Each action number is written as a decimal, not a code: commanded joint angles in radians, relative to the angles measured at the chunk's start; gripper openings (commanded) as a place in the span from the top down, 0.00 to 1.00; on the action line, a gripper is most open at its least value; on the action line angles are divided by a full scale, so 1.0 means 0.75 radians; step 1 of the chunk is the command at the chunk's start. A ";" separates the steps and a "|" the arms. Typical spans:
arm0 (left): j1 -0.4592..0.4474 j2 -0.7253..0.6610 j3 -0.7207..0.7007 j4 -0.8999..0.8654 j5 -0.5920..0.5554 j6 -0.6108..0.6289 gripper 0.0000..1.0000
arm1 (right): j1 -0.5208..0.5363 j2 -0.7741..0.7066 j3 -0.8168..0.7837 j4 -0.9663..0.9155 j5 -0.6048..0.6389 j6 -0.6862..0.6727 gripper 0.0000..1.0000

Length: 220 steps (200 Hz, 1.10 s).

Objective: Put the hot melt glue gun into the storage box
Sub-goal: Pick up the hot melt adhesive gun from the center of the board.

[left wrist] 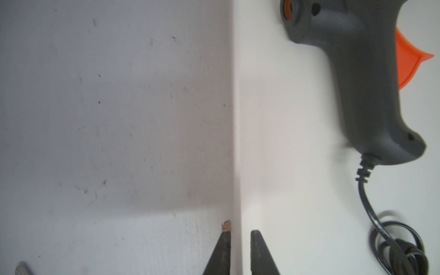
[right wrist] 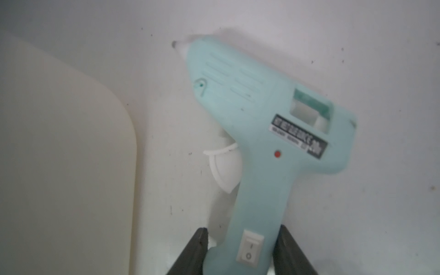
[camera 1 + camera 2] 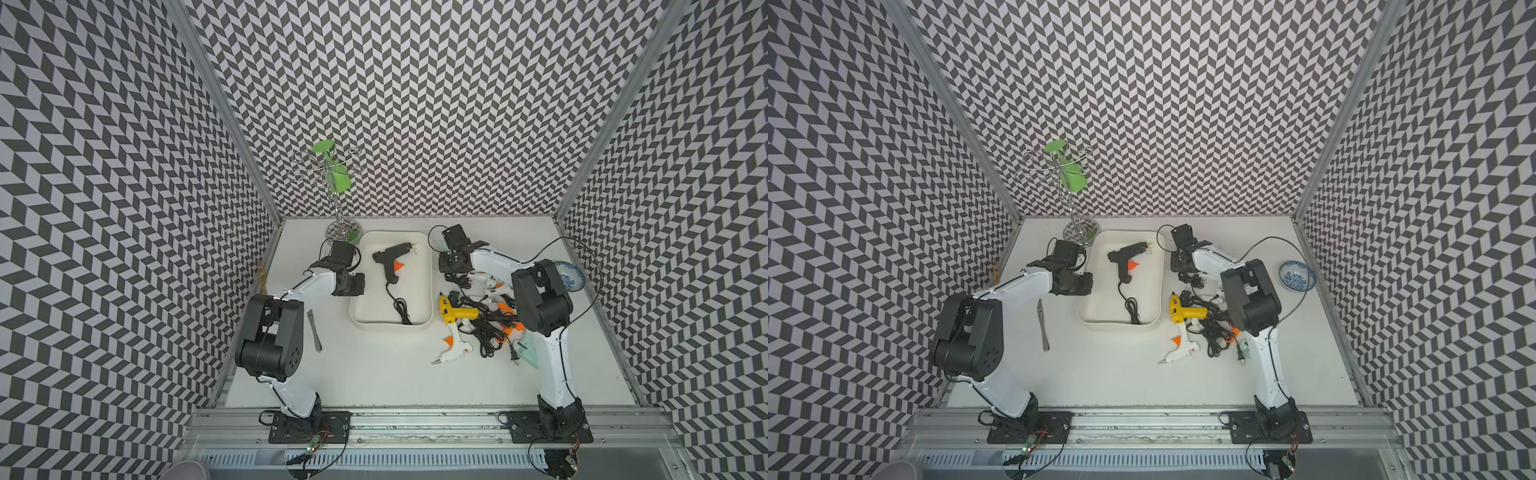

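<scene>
Storage box (image 3: 388,325), a cream-white smooth plastic tray with rounded corners and low walls, sits in the far middle of the scuffed matte white table (image 3: 374,374). At its far left corner rises a twisted wire stand (image 3: 338,208) with looped arms and green plastic cups.

To the right of the box lies a heap of pistol-shaped glue guns in tangled black cords (image 3: 486,328). Among them are a yellow glue gun (image 3: 451,313) and, nearer, a white glue gun (image 3: 453,347) with an orange trigger.

Inside the box, toward its far end, a black glue gun (image 3: 388,259) lies flat. Its trigger is orange, and its bundled cord trails toward the near wall.

A pale blue glue gun (image 2: 257,123) with a white trigger and rocker switch lies on the table just right of the box's far right corner. The right gripper (image 2: 242,228) has its dark wedge fingers on both sides of the handle, closing on it.

The left gripper (image 1: 240,234) hangs at the box's left wall. Its fingers stand narrowly apart astride the rim, and whether they pinch it I cannot tell.

A blue-patterned round bowl (image 3: 571,276) sits far right. Slim metal tweezers (image 3: 314,331) lie left of the box.
</scene>
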 commanded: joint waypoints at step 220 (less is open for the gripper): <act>-0.008 -0.048 -0.085 0.101 0.163 -0.180 0.77 | 0.296 -0.679 0.259 -0.247 0.107 -0.128 0.86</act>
